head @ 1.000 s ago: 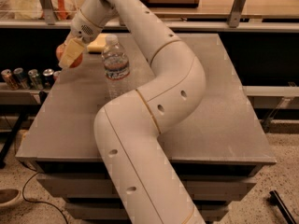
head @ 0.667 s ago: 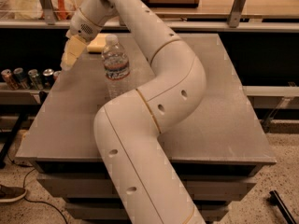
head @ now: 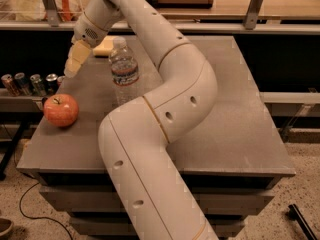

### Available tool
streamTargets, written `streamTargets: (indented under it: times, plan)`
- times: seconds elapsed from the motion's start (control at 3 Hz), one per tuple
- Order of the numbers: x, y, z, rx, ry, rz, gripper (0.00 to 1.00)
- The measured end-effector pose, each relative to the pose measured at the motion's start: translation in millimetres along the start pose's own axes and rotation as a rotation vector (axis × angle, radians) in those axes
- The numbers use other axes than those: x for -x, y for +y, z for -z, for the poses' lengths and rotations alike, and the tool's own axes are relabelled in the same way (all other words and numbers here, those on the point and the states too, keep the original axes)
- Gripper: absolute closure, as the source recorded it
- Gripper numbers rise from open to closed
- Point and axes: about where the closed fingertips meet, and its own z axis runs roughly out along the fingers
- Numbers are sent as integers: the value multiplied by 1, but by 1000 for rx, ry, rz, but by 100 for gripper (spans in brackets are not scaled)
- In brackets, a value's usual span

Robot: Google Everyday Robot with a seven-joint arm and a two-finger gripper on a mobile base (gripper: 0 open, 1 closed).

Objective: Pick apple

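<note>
Since a second ago the apple [head: 61,110] has turned up on the table [head: 240,109]. That spot was bare then, and something orange sat at the gripper [head: 71,66], which has barely shifted.

On my one camera view I see a grey tabletop over a speckled floor [head: 305,184]. A row of cans [head: 30,84] stands on a lower ledge to the left, with wooden shelving behind. A clear bottle [head: 124,71] stands upright, and a pale sponge [head: 104,47] lies beyond it.

The apple rests near the table's left edge, stem dimple facing up; it is round, so I see no long axis.

The gripper hangs above and behind the apple, well clear of it, angled down and left and touching nothing. I cannot tell whether it is apart or together.
</note>
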Motion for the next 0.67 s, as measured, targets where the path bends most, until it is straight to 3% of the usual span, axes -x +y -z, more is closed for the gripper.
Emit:
streamTargets:
  times: [0.67]
  plan:
    - [11,-4,-3,-38,55,8,0]
